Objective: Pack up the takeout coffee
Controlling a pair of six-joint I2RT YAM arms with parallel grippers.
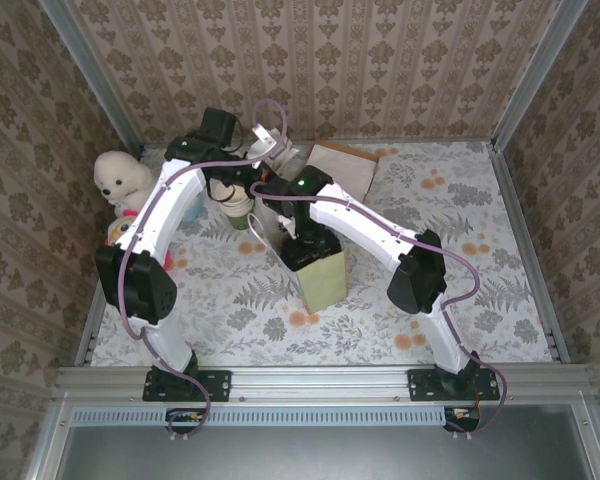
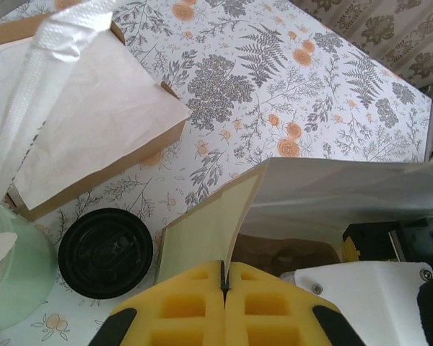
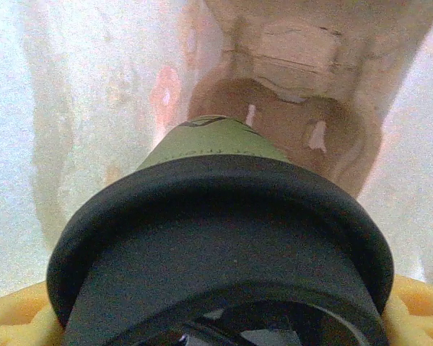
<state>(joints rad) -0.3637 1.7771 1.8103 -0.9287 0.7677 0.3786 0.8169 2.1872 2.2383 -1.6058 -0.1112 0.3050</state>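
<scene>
Floral table holds toy, box, bag seemingly enclosing takeout coffee.

The bag stands mid-table, and the takeout coffee is inside it, above its floor. A box lies just beyond, toward the far side. A cup stack stands just beyond and to the left of the bag. A plush toy sits further left at the table's edge.
</scene>
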